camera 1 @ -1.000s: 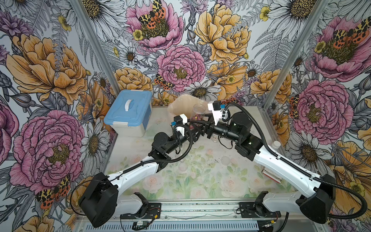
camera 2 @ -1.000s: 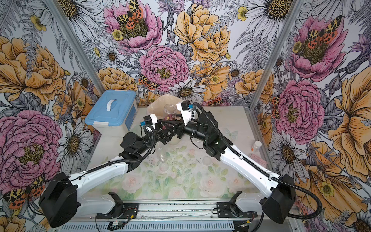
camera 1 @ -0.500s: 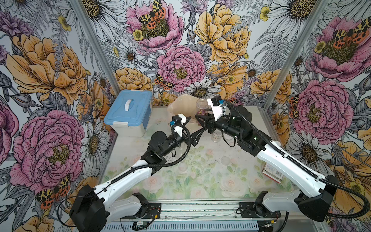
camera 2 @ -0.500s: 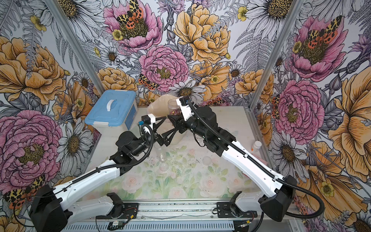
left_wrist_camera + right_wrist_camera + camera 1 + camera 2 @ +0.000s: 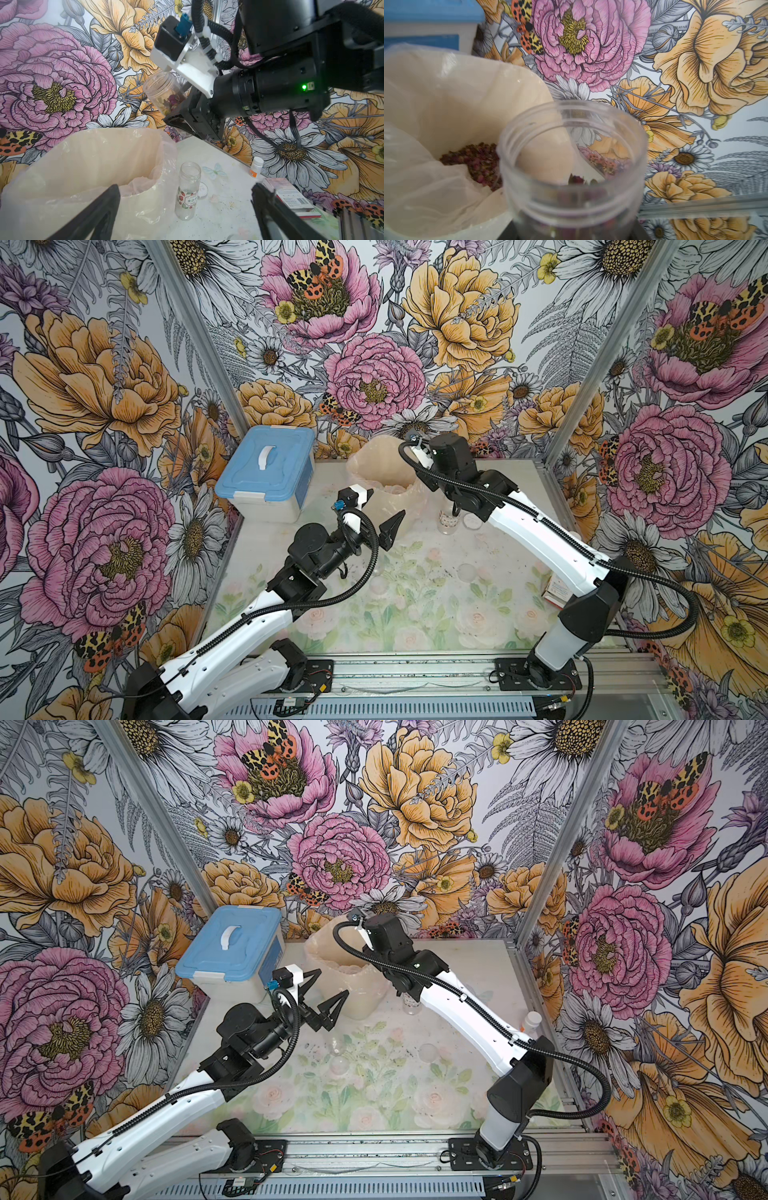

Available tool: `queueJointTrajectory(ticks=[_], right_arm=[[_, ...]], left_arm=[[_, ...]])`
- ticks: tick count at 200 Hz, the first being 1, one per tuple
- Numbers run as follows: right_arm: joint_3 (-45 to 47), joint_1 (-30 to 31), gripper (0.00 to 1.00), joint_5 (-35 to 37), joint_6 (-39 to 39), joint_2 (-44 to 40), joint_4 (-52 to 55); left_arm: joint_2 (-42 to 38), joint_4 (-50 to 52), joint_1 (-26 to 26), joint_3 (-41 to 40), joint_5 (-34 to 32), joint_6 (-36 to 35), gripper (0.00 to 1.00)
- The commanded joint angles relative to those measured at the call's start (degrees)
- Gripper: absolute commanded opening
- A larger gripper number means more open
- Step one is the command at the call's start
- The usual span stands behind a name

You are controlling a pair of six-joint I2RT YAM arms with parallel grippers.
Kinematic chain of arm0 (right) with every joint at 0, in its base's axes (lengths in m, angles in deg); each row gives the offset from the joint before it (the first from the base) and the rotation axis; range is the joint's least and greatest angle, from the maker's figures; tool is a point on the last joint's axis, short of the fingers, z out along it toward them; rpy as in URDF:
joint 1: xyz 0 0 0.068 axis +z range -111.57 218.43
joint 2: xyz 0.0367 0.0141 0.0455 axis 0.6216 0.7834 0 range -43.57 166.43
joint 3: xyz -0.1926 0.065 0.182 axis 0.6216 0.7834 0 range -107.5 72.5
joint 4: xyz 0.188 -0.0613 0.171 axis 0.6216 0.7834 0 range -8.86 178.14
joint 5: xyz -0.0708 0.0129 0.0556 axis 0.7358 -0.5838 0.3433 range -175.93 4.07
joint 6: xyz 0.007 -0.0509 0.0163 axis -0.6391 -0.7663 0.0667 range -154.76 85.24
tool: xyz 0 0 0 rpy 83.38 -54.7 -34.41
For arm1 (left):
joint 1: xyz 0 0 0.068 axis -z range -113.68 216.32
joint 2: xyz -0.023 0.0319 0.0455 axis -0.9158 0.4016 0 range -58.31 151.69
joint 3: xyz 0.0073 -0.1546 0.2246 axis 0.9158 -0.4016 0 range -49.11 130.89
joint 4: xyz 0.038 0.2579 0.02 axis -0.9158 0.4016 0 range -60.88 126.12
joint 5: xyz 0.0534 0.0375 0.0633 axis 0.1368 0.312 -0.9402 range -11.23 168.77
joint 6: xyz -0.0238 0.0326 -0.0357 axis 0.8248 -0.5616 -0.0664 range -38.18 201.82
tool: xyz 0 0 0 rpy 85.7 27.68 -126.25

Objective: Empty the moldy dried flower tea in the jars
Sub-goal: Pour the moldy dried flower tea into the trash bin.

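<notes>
Left wrist view: right claw (image 5: 179, 105) clenched on an uncapped jar (image 5: 161, 91) holding tea (image 5: 174, 99), raised near the lined bin (image 5: 83, 149), left claw (image 5: 380, 510) released; pouring probably needs the jar's mouth tipped over the bin.

Tall jar (image 5: 188, 191), red-and-white label, Chinese characters starting "金边", rest unclear, flat box (image 5: 289, 192), barcode, print illegible, small bottle (image 5: 256, 167), orange label illegible
</notes>
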Motion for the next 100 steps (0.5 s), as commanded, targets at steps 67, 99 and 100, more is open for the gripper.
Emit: queueJointTrajectory(ticks=[67, 99, 100], right_arm=[[-7.6, 0.1, 0.11, 17.5, -25.2, 7.2, 0.6], [-7.6, 0.8, 0.11, 19.4, -30.1, 8.8, -0.1], [-7.6, 0.8, 0.11, 19.5, -30.3, 8.9, -0.2]], left_arm=[[-3.1, 0.2, -1.4, -3.3, -5.1, 2.0, 0.99], [-4.7, -0.8, -2.3, -5.0, -5.7, 2.4, 0.99], [-4.8, -0.9, -2.2, -5.0, -5.7, 2.3, 0.99]])
